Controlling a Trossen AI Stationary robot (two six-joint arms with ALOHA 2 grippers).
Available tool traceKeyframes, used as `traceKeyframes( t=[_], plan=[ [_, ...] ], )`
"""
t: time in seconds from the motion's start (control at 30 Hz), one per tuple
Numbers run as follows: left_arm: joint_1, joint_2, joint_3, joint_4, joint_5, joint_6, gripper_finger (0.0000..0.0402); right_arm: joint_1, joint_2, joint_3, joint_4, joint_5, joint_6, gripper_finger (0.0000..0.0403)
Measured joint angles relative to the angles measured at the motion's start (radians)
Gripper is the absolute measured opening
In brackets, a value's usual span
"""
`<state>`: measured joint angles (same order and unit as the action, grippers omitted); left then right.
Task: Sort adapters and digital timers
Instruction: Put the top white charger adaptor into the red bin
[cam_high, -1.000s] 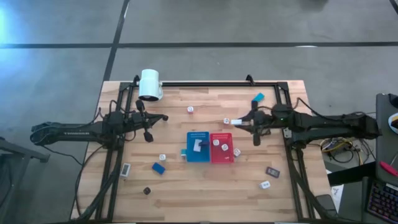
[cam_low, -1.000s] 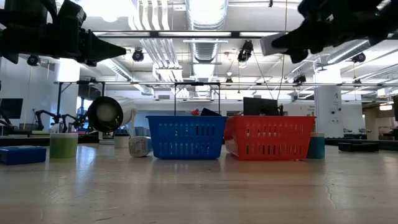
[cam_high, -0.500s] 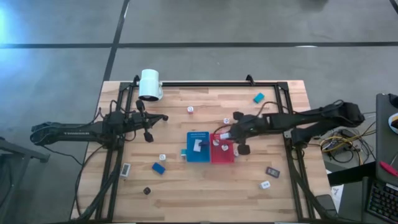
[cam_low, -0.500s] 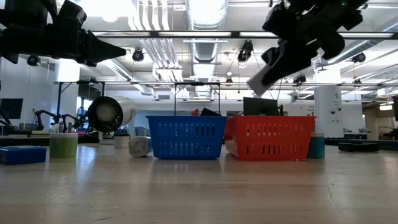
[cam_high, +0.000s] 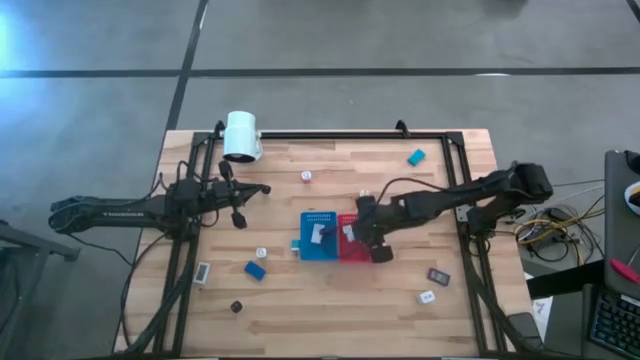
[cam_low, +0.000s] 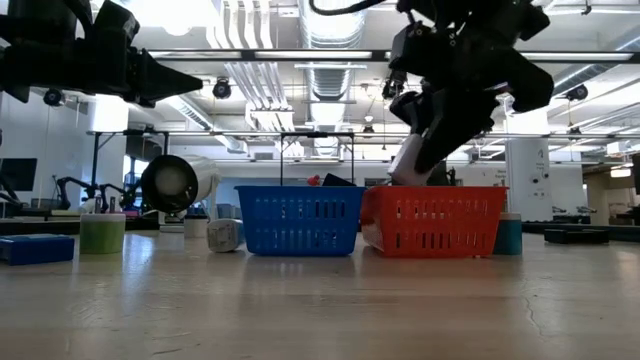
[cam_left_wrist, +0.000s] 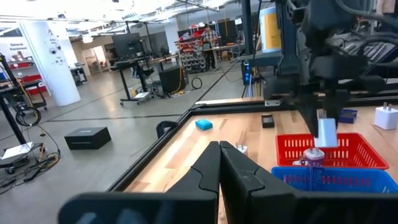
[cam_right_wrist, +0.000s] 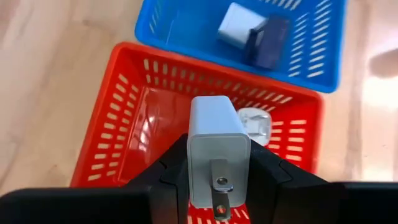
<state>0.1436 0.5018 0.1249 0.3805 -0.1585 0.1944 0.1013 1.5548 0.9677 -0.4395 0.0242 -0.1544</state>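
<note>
Here the right gripper (cam_right_wrist: 217, 186) hangs just above the red basket (cam_right_wrist: 118, 155), its fingers clamped on a white adapter (cam_right_wrist: 214, 149), while the left gripper (cam_high: 238, 205), fingers pressed together and holding nothing, waits above the table's (cam_high: 330, 300) left side.

a wooden table (cam_high: 330, 300) with a black frame along its edges carries everything. at mid-frame a blue basket (cam_high: 318, 237) and a red basket (cam_high: 356, 240) stand touching. a white cylinder (cam_high: 241, 136) lies at the upper left. loose around them: a teal timer (cam_high: 416, 157) upper right, a blue timer (cam_high: 255, 269) and a white timer (cam_high: 203, 272) lower left, a dark timer (cam_high: 438, 275) lower right, and small white pieces, probably adapters (cam_high: 306, 176).
</note>
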Motion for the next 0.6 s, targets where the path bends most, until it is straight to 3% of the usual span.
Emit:
traceKeyframes(
  t=[0.6],
  plan=[
    [0.000,0.005,0.000,0.000,0.000,-0.005,0.0007,0.003,0.273,0.170,-0.131,-0.035,-0.069,0.0096]
  ],
)
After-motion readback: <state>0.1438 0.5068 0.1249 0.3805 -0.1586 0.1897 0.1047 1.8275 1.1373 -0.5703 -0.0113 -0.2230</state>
